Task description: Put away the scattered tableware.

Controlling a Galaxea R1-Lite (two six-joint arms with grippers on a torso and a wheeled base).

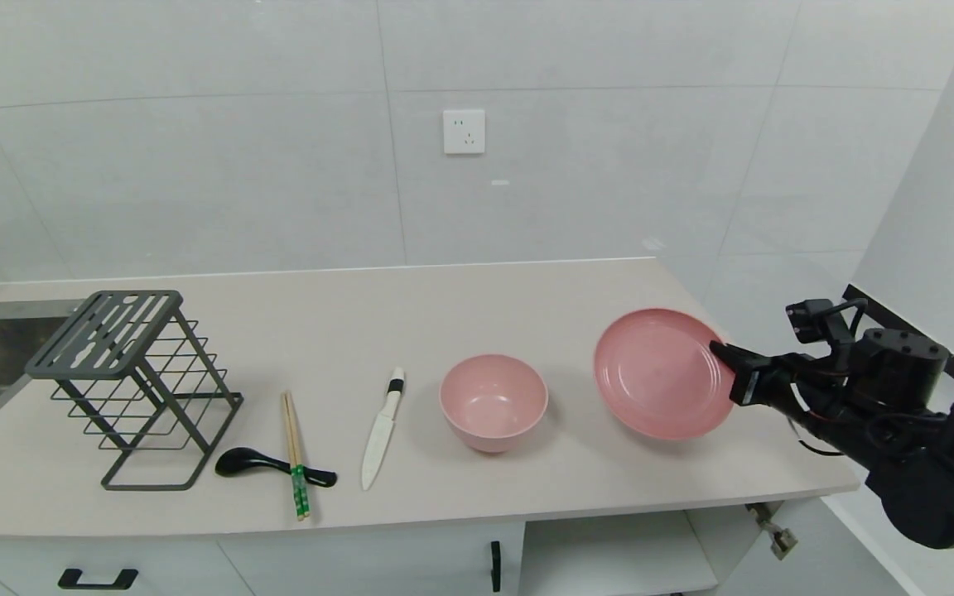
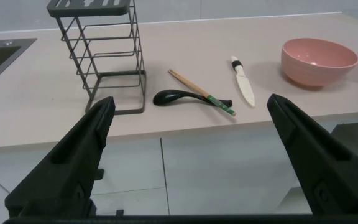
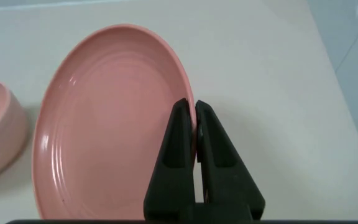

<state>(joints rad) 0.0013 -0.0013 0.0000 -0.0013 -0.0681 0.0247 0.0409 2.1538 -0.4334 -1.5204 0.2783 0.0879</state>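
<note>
Counter (image 1: 444, 314): right gripper (image 1: 720, 349) pinches tilted plate (image 1: 651, 377).

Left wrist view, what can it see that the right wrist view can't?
Left wrist view, not the right one: the rack, black spoon, chopsticks, knife, and the open left gripper. Right wrist view, not the left one: the pink plate, with the right gripper shut on its rim. Both: the pink bowl and the counter.
</note>
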